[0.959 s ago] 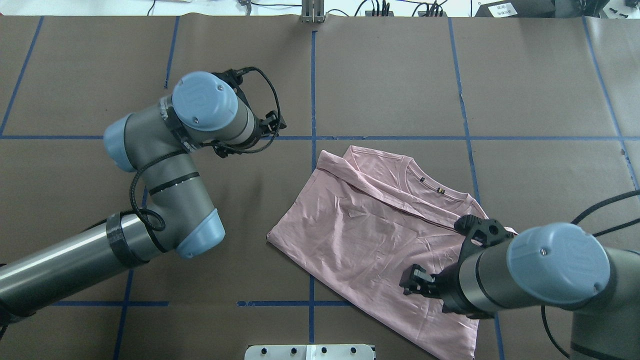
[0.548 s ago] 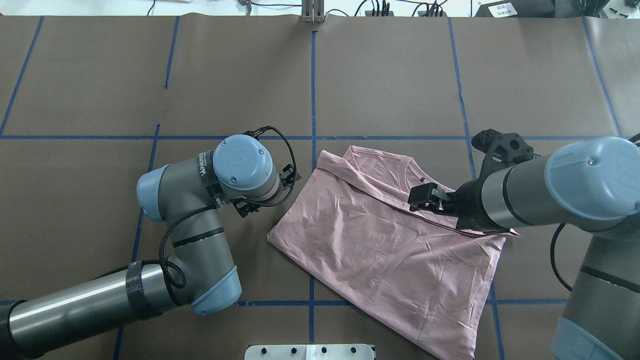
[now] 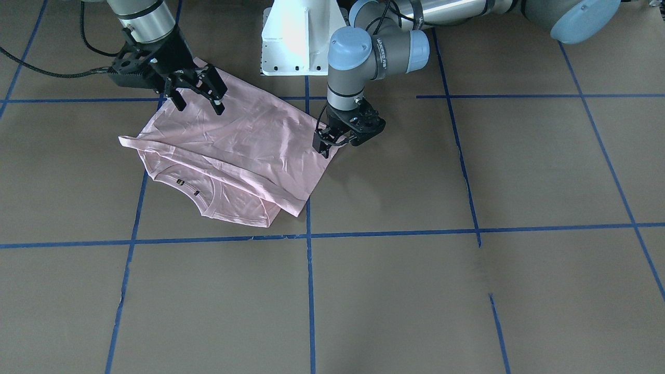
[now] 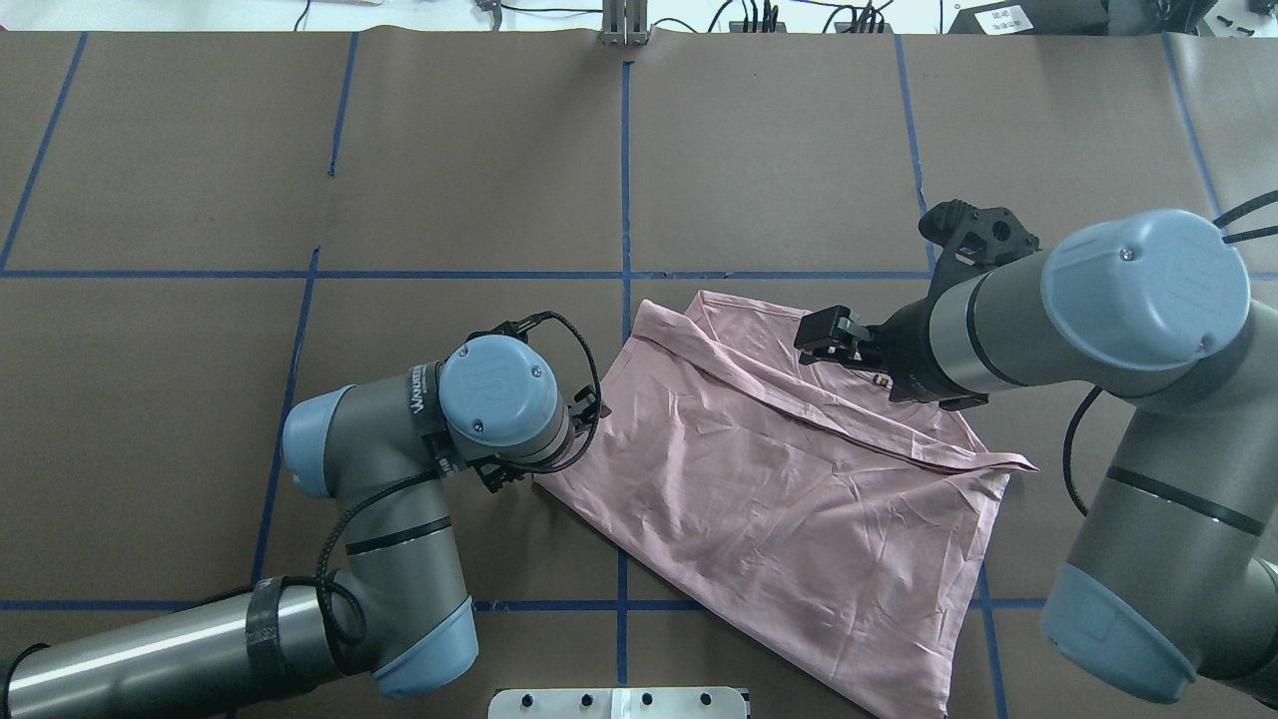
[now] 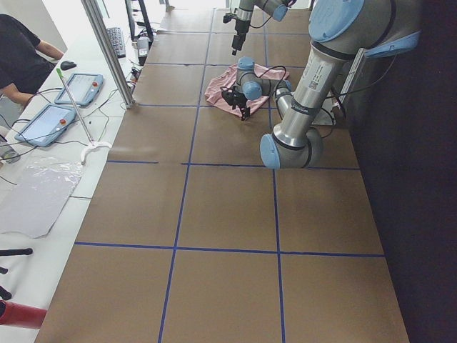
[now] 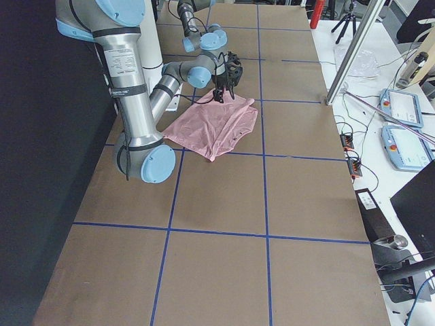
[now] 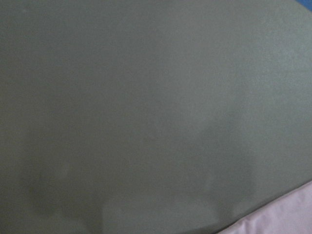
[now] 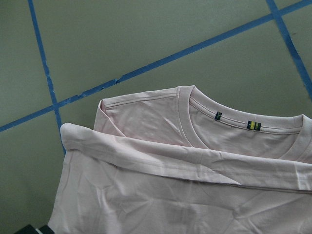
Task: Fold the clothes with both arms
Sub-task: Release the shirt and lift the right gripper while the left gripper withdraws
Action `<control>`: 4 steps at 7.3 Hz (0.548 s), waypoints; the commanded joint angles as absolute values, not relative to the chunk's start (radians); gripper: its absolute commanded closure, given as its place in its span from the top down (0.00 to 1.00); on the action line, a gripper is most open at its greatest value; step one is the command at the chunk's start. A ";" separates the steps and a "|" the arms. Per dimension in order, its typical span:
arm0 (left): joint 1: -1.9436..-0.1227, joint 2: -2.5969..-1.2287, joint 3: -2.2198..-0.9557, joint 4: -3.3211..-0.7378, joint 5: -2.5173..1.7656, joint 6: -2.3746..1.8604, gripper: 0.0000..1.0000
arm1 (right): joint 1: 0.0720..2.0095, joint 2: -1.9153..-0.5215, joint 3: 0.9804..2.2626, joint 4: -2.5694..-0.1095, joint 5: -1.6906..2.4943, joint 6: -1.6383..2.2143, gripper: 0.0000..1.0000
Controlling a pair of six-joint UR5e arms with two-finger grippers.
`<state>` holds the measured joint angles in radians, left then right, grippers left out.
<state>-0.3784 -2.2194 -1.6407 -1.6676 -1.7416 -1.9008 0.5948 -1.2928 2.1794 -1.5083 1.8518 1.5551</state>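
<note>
The pale pink T-shirt point(image 4: 779, 489) lies partly folded on the brown table, collar toward the far side; its print is hidden. It also shows in the front view point(image 3: 244, 140) and in the right wrist view point(image 8: 170, 185), where the collar with two small tags shows. My right gripper point(image 3: 200, 104) is open and empty, hovering above the shirt near the collar point(image 4: 821, 338). My left gripper point(image 3: 323, 145) is low at the shirt's left corner, jaws apart, holding nothing. In the overhead view its wrist hides it. The left wrist view shows bare table and a shirt edge point(image 7: 282, 219).
The white pedestal base point(image 3: 296, 36) stands at the robot's side of the table, just behind the shirt. Blue tape lines point(image 4: 625, 180) cross the brown table cover. An operator point(image 5: 21, 50) and tablets sit beyond the far edge.
My left arm swung down and in to the shirt's left corner. My right arm moved from the near hem to above the collar. The shirt has not moved.
</note>
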 commanded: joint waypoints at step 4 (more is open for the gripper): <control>-0.331 -2.194 -1.677 -1.669 -1.729 -1.924 0.74 | 0.600 -1.289 2.177 -1.508 1.853 1.555 1.00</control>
<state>-0.3364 -2.1918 -1.6763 -1.6678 -1.7295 -1.9213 0.5986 -1.2874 2.1764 -1.5069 1.8530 1.5555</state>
